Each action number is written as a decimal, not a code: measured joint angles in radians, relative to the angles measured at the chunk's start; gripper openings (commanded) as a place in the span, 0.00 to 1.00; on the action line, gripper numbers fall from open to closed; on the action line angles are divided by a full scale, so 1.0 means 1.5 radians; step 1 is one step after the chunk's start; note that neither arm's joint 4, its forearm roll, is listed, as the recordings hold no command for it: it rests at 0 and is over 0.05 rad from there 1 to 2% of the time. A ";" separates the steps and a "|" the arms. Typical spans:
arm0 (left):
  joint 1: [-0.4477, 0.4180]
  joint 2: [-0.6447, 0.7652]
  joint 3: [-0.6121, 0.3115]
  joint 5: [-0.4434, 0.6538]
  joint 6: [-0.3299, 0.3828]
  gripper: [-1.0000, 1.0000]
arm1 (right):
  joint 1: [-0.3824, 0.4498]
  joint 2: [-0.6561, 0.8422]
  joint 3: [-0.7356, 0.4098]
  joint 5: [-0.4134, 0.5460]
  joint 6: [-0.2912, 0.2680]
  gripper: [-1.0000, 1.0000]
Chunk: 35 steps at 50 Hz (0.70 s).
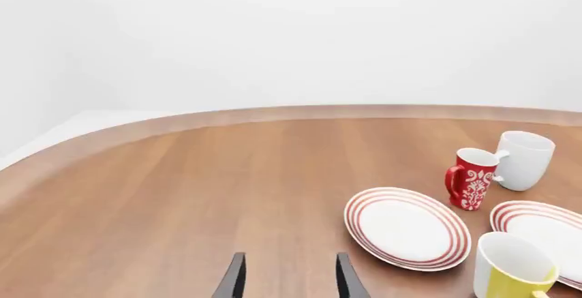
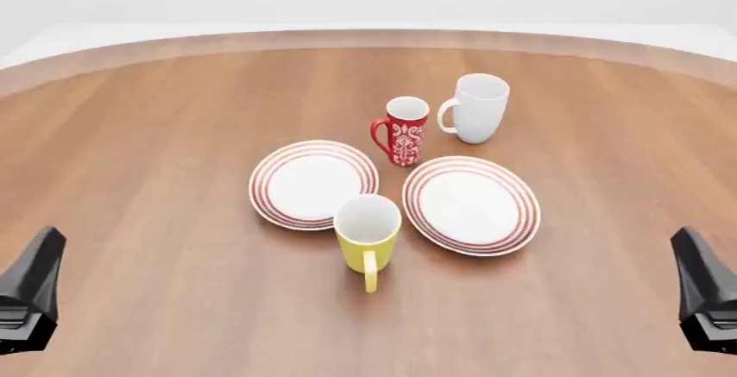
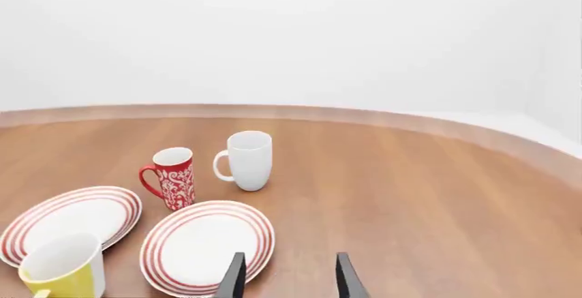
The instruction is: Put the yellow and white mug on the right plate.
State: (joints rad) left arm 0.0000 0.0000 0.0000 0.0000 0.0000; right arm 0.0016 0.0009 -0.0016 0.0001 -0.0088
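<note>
The yellow and white mug (image 2: 368,232) stands upright on the table between the two plates' near edges, its handle pointing toward me. It also shows in the wrist views (image 1: 511,267) (image 3: 64,267). The right plate (image 2: 471,204), white with red rings, lies bare just right of the mug (image 3: 207,245). My left gripper (image 1: 289,277) is open and holds nothing, low at the near left, far from the mug. At the near right my right gripper (image 3: 289,274) is open too, a little short of the right plate.
An identical left plate (image 2: 313,184) lies bare left of the mug. Behind the plates stand a red white-patterned mug (image 2: 403,131) and a taller white mug (image 2: 477,108). The wooden table's curved far edge (image 2: 368,39) runs across the back.
</note>
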 measured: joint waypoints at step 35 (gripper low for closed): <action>0.000 0.000 0.000 0.000 0.000 1.00 | 0.081 0.088 -0.119 0.055 -0.039 1.00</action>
State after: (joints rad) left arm 0.0000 0.0000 0.0000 0.0000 0.0000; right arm 0.1229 0.1324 -0.1798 0.0833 -0.0679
